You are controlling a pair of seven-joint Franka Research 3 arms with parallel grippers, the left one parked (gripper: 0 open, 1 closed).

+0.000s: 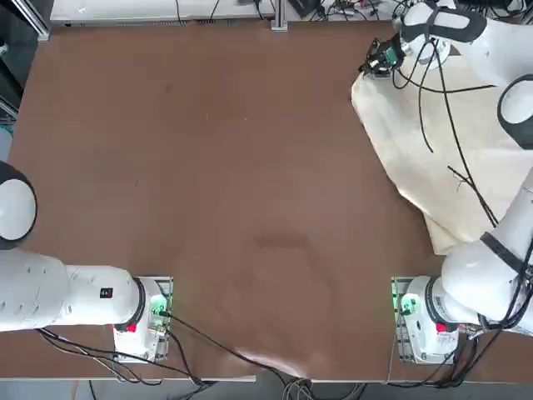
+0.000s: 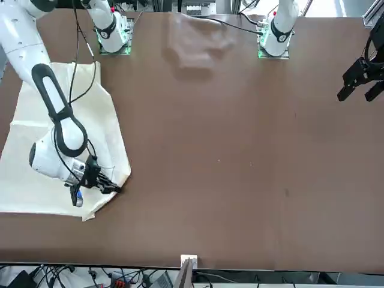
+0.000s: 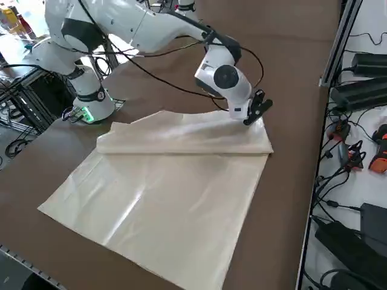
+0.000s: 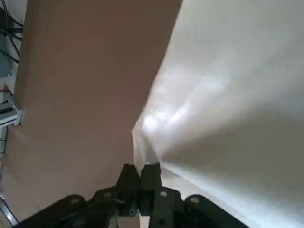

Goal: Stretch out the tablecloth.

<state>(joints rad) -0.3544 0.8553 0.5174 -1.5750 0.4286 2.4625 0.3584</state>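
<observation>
**Inspector:** Position of the tablecloth (image 3: 163, 199)?

**Assistant:** It lies on the brown table (image 1: 208, 167), at the robot's right side. One layer is folded back over the sheet, making a doubled band.

**Inspector:** The right gripper (image 4: 140, 173)?

**Assistant:** At the cloth's far corner, fingers pinched tight together on the fabric edge.

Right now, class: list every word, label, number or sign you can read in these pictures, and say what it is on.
None can be read.
tablecloth: plain, no print.
small dark mark on the left arm: too small to read.
right gripper: no lettering visible.
</observation>
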